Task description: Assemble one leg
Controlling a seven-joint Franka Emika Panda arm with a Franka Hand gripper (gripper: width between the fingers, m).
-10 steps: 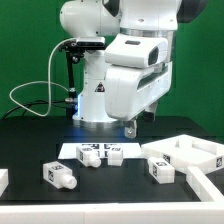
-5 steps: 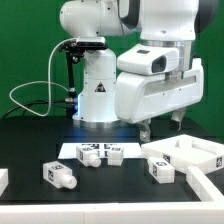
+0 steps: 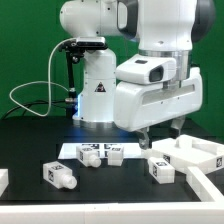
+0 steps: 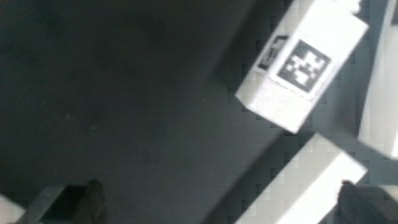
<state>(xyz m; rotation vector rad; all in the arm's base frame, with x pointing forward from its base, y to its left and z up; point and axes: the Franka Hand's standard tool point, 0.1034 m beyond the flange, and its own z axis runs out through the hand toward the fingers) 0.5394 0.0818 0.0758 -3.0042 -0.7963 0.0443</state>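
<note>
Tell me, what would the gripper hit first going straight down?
Most likely the bare black table. The open gripper points down, and the wrist view shows dark tabletop straight ahead, with a leg and the white panel off to the side. Depth is unclear, so it might clip the leg.

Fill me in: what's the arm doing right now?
The Panda's gripper hangs open and empty above the table. The leg closest to it lies on the table beside the white panel. A second leg lies toward the exterior view's left, with the marker board between the two. No leg is gripped or fitted yet.
</note>
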